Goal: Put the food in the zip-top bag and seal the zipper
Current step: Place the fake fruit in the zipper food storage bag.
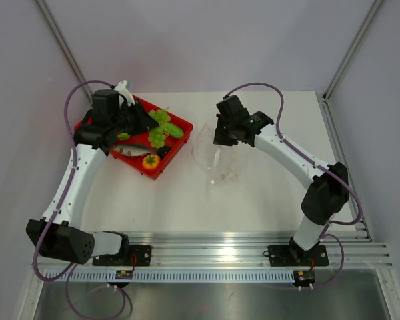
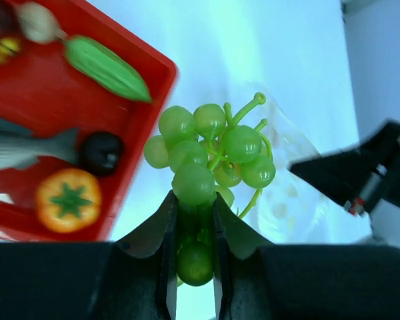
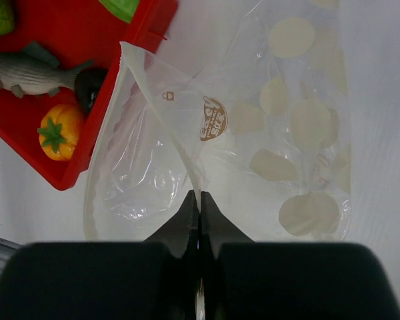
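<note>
My left gripper (image 2: 194,217) is shut on a bunch of green toy grapes (image 2: 210,155) and holds it above the right edge of the red tray (image 2: 47,73); the bunch also shows in the top view (image 1: 159,129). My right gripper (image 3: 199,202) is shut on the upper mouth edge of the clear zip-top bag (image 3: 253,147) and holds the mouth open toward the tray. The bag (image 1: 217,159) lies right of the tray in the top view. An orange tomato (image 3: 59,131), a dark purple fruit (image 2: 101,153) and a green pod (image 2: 107,68) remain in the tray.
A grey toy fish (image 3: 28,73) lies in the tray. The tray (image 1: 174,157) sits at the back left of the white table. The right arm's black links (image 2: 360,175) show beyond the bag in the left wrist view. Grey walls enclose the table.
</note>
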